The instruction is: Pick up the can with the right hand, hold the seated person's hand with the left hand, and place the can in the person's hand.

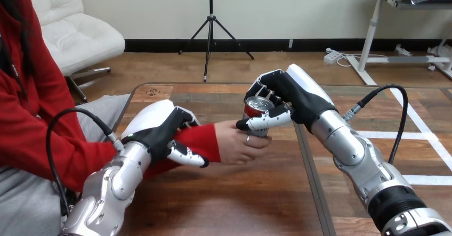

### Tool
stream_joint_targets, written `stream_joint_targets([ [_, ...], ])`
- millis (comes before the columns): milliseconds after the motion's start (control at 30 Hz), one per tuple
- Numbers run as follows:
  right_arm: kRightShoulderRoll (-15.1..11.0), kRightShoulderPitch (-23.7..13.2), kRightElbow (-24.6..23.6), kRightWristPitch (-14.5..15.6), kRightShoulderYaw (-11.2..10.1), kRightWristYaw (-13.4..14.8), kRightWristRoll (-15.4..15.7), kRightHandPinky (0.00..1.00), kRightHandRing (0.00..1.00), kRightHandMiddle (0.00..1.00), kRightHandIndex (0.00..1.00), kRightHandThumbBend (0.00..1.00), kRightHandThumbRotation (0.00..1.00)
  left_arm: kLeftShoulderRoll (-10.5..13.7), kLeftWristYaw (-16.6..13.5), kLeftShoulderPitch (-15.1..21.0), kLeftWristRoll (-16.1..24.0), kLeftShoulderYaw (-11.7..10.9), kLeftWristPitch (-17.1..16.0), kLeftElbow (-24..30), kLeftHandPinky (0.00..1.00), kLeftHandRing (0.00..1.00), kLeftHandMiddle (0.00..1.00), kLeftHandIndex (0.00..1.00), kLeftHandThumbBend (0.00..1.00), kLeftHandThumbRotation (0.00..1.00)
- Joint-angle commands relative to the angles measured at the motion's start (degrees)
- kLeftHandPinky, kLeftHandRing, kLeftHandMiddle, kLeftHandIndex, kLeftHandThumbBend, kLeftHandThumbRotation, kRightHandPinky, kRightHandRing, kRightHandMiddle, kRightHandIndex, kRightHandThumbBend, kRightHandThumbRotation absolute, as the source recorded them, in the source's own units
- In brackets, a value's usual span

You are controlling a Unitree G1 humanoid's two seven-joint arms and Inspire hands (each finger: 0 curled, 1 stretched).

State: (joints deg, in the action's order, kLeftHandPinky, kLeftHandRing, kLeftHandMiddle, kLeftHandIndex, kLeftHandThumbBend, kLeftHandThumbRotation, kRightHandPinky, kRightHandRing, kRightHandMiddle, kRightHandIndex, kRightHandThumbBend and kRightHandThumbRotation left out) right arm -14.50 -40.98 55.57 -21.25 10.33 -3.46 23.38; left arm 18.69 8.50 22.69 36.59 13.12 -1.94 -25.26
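Clearly, the right hand (290,95) has its fingers and thumb wrapped round the can (258,107), which stands upright above the table (240,204). The can appears to rest in the person's hand (240,143), whose fingers curl at its base. The left hand (162,132) is curled over the person's wrist at the red cuff, its thumb underneath.
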Motion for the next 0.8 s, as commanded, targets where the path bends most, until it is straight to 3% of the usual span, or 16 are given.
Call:
stream_joint_targets([
  [0, -0.9, -11.2, -8.2, -0.3, -2.2, -0.2, -2.7, 0.41, 0.48, 0.52, 0.55, 0.73, 0.47, -0.9, -5.5, 14.4, -0.6, -1.1, -5.7, 9.4, 0.47, 0.58, 0.63, 0.62, 0.71, 0.28],
  [567, -1.1, -9.5, -9.2, -0.8, -1.9, 0.0, -2.7, 0.48, 0.53, 0.56, 0.57, 0.81, 0.84, -0.4, -6.9, 13.8, -0.5, -1.3, -6.4, 10.0, 0.48, 0.6, 0.65, 0.63, 0.67, 0.27],
  [767, -1.1, -9.0, -9.5, -0.5, -2.0, -0.2, -3.0, 0.47, 0.54, 0.58, 0.59, 0.83, 0.93, -0.6, -6.9, 13.4, -1.7, -1.7, -6.9, 10.2, 0.5, 0.63, 0.67, 0.64, 0.66, 0.3],
])
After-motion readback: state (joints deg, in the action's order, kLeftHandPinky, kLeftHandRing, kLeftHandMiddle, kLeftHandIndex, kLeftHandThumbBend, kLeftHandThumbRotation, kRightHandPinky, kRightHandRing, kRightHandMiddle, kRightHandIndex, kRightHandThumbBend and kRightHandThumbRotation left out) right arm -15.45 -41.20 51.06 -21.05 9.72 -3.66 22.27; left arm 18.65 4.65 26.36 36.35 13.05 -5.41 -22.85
